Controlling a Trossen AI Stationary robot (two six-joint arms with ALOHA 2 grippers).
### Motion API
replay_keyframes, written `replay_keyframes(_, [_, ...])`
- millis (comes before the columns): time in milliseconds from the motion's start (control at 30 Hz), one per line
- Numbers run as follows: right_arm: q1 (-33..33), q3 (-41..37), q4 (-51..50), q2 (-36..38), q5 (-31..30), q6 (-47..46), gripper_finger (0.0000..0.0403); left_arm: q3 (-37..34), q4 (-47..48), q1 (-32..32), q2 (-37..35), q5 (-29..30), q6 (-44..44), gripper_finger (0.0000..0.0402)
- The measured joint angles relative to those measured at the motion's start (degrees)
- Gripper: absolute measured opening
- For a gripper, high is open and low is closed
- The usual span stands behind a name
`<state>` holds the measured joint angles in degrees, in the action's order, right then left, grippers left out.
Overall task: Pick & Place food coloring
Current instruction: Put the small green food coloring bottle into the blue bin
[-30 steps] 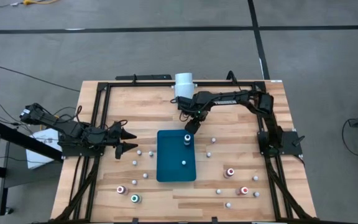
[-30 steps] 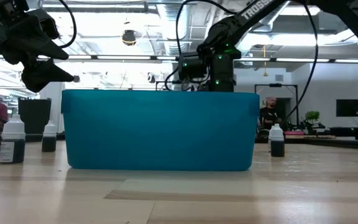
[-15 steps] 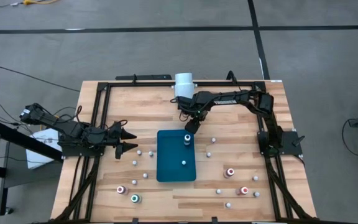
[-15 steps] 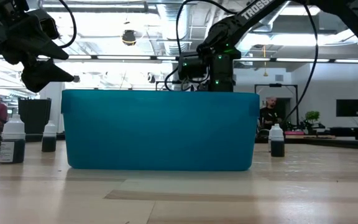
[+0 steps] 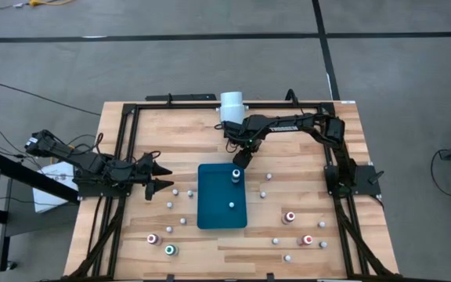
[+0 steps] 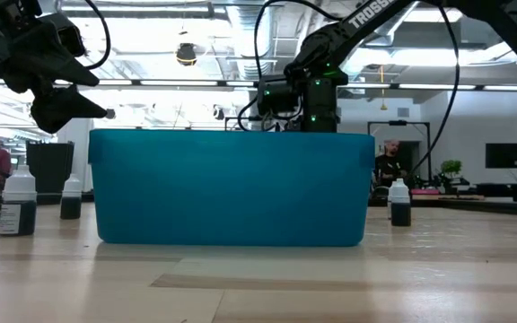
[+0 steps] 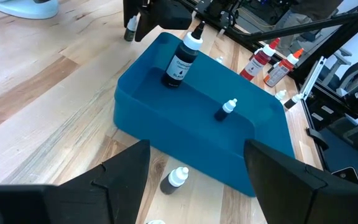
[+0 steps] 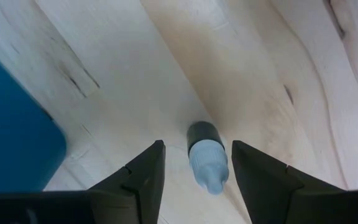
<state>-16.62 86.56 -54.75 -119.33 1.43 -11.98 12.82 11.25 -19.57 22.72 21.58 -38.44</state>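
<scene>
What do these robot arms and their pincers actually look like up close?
Both are dark, slim, jointed arms with black cables looping along them. The right arm bears white lettering and small green lights near its wrist. Each ends in a pincer of two black, wedge-shaped fingers tapering to points: the left pincer and the right pincer.

One teal tray [image 5: 210, 196] holds two bottles [image 5: 231, 205], and the surface [image 5: 304, 149] has three red-topped bottles [image 5: 290, 217], one green-topped bottle [image 5: 170, 250] and one white cylinder [image 5: 231, 104].
</scene>
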Motion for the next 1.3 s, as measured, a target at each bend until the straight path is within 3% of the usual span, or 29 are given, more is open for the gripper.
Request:
replay_keyframes(500, [0.0, 0.0, 1.0, 0.0, 0.0, 0.0, 0.0075, 0.0, 0.0, 0.0, 0.0, 0.0, 0.0, 0.0252])
replay_keyframes(1300, [-1.7, 0.1, -3.8, 0.1, -1.2, -0.1, 0.0072, 0.0, 0.0, 0.0, 0.0, 0.0, 0.0, 0.0252])
